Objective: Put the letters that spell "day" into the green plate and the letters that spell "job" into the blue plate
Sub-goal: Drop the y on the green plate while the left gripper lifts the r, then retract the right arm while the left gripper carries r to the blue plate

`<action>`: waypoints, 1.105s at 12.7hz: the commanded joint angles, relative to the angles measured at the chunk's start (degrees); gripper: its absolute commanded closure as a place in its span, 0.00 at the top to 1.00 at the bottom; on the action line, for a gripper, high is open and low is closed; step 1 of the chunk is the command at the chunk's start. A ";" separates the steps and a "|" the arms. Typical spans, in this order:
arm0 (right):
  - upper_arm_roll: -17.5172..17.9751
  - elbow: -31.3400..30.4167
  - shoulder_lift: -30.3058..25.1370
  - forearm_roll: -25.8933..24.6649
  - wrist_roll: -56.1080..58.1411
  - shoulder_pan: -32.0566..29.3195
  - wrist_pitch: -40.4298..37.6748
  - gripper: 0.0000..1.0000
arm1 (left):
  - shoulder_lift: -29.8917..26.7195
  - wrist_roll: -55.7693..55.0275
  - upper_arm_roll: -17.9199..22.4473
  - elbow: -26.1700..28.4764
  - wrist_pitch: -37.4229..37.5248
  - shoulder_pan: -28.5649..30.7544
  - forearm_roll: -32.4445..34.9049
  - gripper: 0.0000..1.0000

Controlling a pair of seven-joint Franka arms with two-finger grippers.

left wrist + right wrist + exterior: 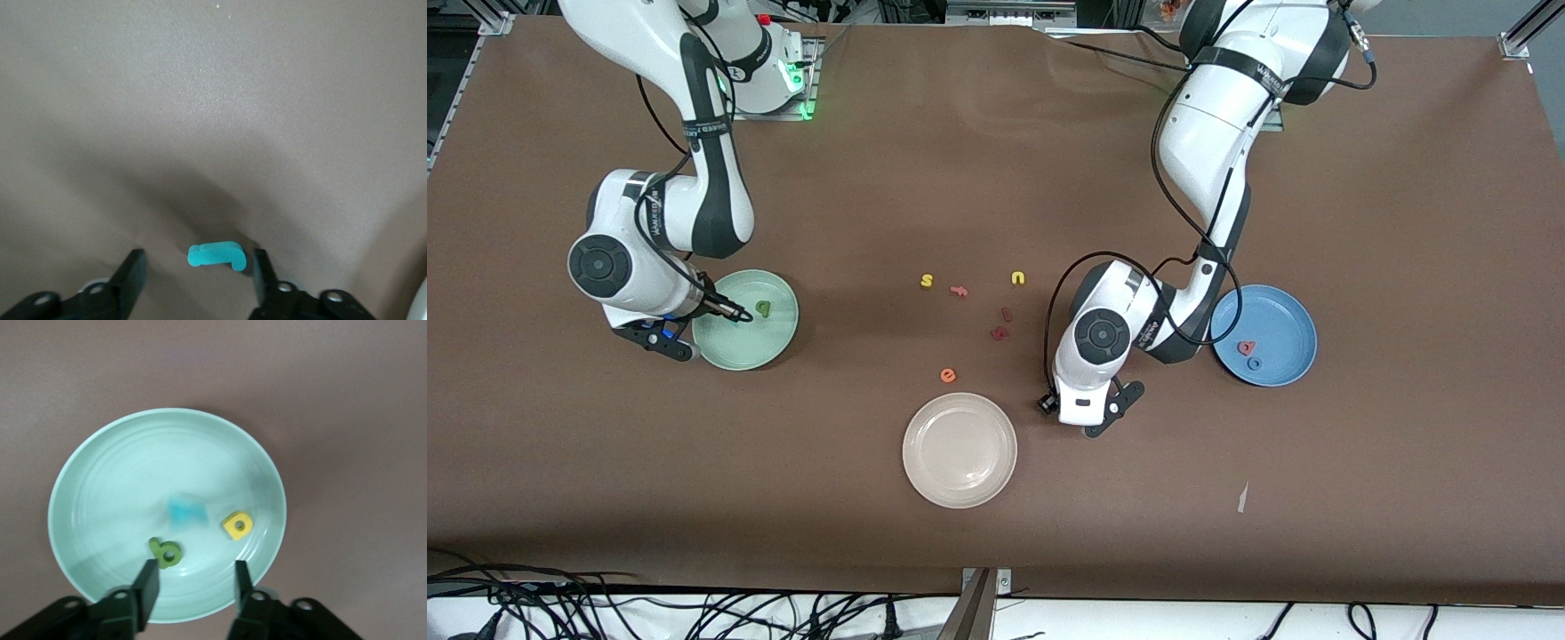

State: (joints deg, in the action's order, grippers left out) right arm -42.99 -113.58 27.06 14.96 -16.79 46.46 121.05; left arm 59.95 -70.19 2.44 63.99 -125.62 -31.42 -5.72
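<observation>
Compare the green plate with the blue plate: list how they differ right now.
The green plate is pale mint; the blue plate is mid-blue. The green plate holds a dark green d, a yellow a and a blurred teal piece; the blue plate shows only a pinkish-red b and a blue o. Both are round, raised-rimmed and look alike in size.

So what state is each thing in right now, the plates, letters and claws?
green plate: holds dark green d, yellow a, blurred teal piece.
blue plate: holds red b, blue o.
teal j: flat on table, between left gripper's fingers.
left gripper: open, low around the j.
right gripper: open, over green plate.
</observation>
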 commanded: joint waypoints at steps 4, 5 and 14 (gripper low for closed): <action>0.10 7.55 -1.30 0.77 2.38 0.21 -2.72 1.00 | 1.22 0.05 1.17 -2.21 0.37 -0.75 -0.78 0.54; 0.10 11.24 -1.31 0.69 2.47 0.21 -6.05 1.00 | 1.22 0.14 1.17 -2.21 0.37 -0.75 -0.78 0.52; -1.84 38.36 -6.56 -0.89 13.69 -0.49 -38.51 1.00 | 1.22 1.90 1.25 -1.86 0.28 -0.57 -0.69 0.42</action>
State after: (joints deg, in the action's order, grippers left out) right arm -45.36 -76.00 22.61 14.83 -7.14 46.74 85.50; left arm 59.96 -69.81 2.85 63.51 -125.48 -31.50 -5.72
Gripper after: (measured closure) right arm 0.000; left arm 0.573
